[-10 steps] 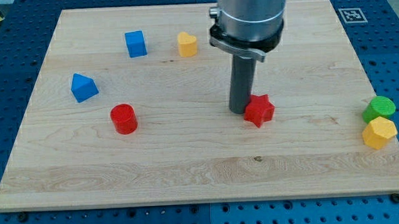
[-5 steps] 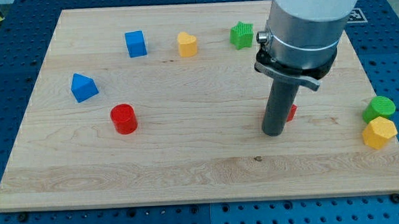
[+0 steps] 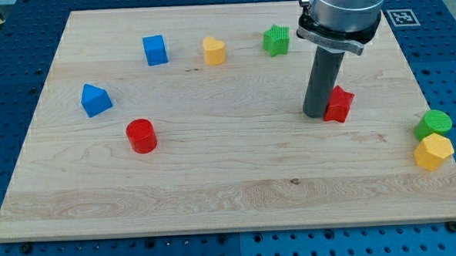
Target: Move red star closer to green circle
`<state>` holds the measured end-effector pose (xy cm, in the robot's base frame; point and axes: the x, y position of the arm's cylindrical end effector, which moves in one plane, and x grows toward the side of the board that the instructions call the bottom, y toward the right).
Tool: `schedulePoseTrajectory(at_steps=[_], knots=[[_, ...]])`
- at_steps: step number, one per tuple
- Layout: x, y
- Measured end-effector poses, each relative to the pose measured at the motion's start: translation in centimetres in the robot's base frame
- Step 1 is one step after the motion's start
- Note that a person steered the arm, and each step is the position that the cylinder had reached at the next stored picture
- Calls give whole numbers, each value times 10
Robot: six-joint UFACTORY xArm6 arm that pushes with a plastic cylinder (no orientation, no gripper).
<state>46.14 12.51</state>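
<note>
The red star lies on the wooden board right of centre. My tip rests on the board touching the star's left side, and the rod hides the star's left edge. The green circle sits at the board's right edge, well to the right of the star and slightly lower. A yellow hexagon touches the green circle from below.
A green star lies near the top, above-left of the rod. A yellow block and a blue cube lie at the upper left. A blue triangular block and a red cylinder lie at the left.
The red star has moved right and slightly up, closer to the green circle. My tip swung right past the star's old spot and now sits at its left side.
</note>
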Motion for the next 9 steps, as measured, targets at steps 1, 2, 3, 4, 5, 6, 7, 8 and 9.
schedulePoseTrajectory(at_steps=[1,2,3,4,5,6,7,8,9], knots=[[-1,11],[-9,22],[-17,36],[-18,55],[-19,77],[-19,93],[-23,103],[-45,104],[-49,108]])
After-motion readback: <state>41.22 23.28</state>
